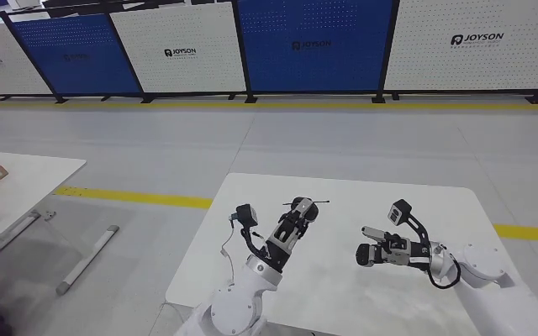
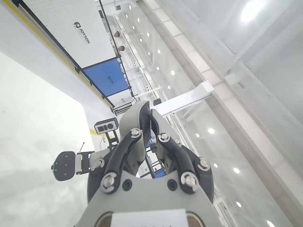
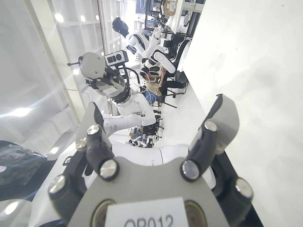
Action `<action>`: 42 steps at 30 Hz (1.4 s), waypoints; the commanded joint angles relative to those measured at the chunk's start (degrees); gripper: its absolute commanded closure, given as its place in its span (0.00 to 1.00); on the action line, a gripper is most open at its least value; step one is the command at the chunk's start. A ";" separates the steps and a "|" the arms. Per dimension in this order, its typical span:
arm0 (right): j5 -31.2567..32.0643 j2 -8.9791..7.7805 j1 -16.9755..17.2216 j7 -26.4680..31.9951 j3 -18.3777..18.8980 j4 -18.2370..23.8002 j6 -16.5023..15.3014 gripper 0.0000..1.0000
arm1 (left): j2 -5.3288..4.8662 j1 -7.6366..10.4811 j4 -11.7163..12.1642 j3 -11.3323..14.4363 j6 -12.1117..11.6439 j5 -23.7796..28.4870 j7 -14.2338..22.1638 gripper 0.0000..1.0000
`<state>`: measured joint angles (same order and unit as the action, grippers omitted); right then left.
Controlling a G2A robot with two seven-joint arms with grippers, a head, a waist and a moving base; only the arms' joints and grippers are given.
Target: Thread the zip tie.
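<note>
The zip tie [image 1: 317, 202] shows as a thin black strip poking sideways out of the left end effector [image 1: 303, 208], above the far part of the table [image 1: 353, 189]. That end effector is clamped on the tie, its pads pressed together in the left wrist view. Whether the protruding end is the tail or the head is too small to tell. The right end effector [image 1: 366, 244] hovers well apart, nearer the table's middle. It is spread wide and empty, its fingers [image 3: 222, 112] turned toward the left arm.

The step in hand seems to be bringing the free end across for the second grasp. To do it well, the right end effector should line up with the strip's axis and approach slowly. It should close near the tip without bending it, because so thin a strip will likely flex. The left grip needs to hold firm so the tie cannot twist.
</note>
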<state>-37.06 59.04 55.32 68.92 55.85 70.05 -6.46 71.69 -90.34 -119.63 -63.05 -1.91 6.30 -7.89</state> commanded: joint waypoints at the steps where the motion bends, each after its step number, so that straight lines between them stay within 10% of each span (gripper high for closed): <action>1: 0.00 0.00 0.00 0.00 0.00 0.00 0.00 0.00 | 0.01 0.01 0.33 -0.19 0.69 -0.28 0.16 1.00; 11: 0.00 0.00 0.00 0.00 0.00 0.00 0.00 0.00 | 0.80 3.70 11.30 0.83 5.33 1.73 -0.31 1.00; 20: 0.00 0.00 0.00 0.00 0.00 0.00 0.00 0.00 | 1.43 4.84 20.15 2.57 2.74 -0.12 -1.86 1.00; 34: 0.00 0.00 0.00 0.00 0.00 0.00 0.00 0.00 | 1.54 4.22 19.71 3.40 -0.34 -3.31 -2.98 1.00; 42: 0.00 0.00 0.00 0.00 0.00 0.00 0.00 0.00 | -0.58 5.29 19.57 -2.62 2.77 -7.27 16.02 1.00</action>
<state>-37.06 59.04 55.32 68.92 55.85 70.05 -6.46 71.41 -84.73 -99.76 -64.80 0.84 -0.50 5.21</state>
